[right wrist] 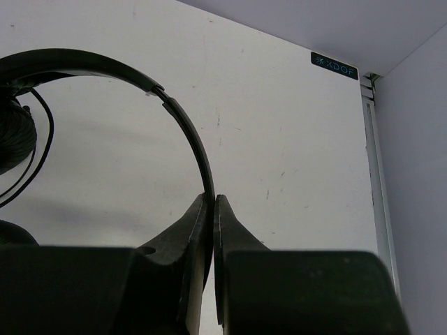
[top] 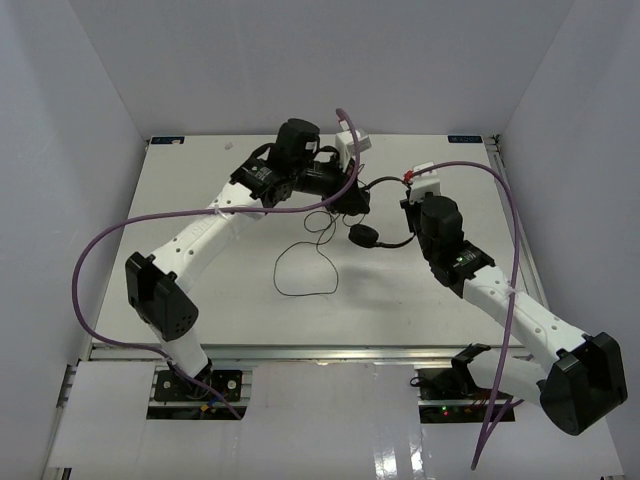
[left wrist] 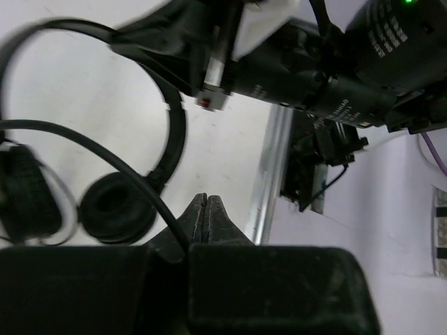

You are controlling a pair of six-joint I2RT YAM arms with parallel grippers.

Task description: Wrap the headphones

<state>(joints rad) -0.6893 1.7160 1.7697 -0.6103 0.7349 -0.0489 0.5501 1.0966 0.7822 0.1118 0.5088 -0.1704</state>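
The black headphones (top: 362, 235) hang between my two arms over the middle of the white table (top: 200, 320). My right gripper (right wrist: 213, 202) is shut on the thin headband (right wrist: 178, 115), which arcs away to the left toward an earcup (right wrist: 10, 139). In the left wrist view both round earcups (left wrist: 115, 208) hang close below the headband (left wrist: 176, 132). The thin cord (left wrist: 84, 143) curves into the seam of my left gripper (left wrist: 204, 202), which is shut on it. The remaining cord lies in a loose loop (top: 305, 268) on the table.
Thick purple arm cables (top: 105, 240) arch over the left and right sides (top: 515, 230). White walls enclose the table on three sides. A metal rail (left wrist: 269, 174) marks the table edge, and a small label (right wrist: 334, 65) sits at the far corner.
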